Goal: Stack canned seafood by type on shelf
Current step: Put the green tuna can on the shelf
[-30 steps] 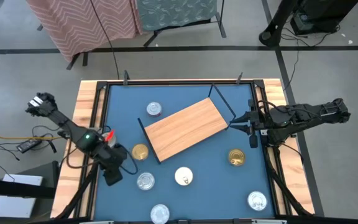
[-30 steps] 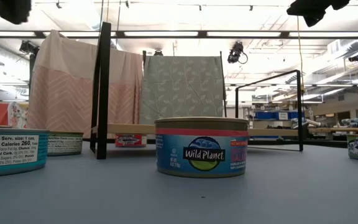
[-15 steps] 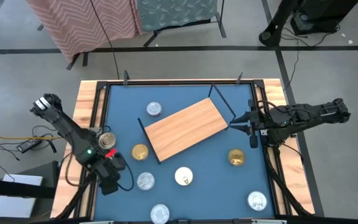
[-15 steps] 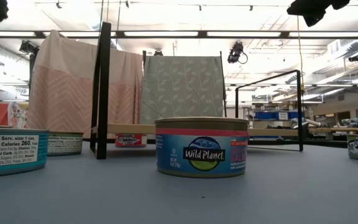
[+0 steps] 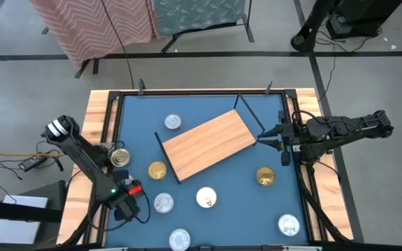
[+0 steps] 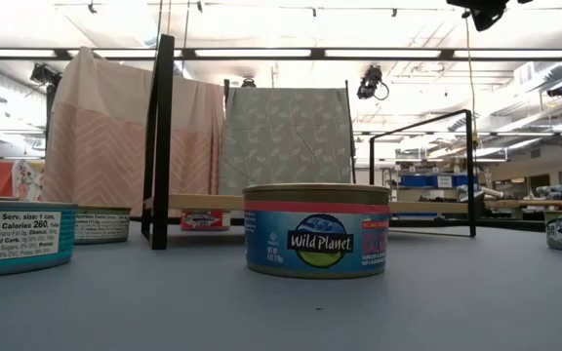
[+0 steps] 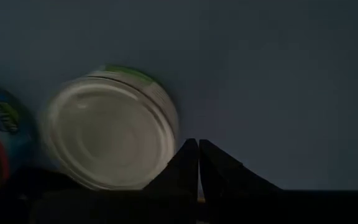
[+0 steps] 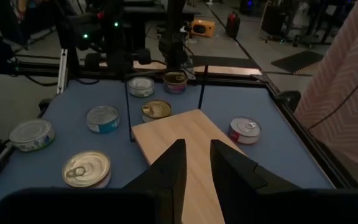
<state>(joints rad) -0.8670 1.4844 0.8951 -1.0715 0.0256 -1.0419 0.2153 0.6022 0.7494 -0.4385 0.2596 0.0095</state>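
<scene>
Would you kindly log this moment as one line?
left gripper: shut, empty, beside silver-lidded can | right gripper: waiting at table edge | shelf: empty

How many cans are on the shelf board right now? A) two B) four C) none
C: in the high view the shelf lies bare at the table's middle, with the cans, such as the gold-lidded can, sitting around it on the blue surface.

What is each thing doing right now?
Shelf, standing, askew, nothing on it.
Cans, flat on the table, scattered, none stacked.
Left gripper, shut, empty, beside a can.
Right gripper, slightly open, empty, at the table's right edge.
</scene>
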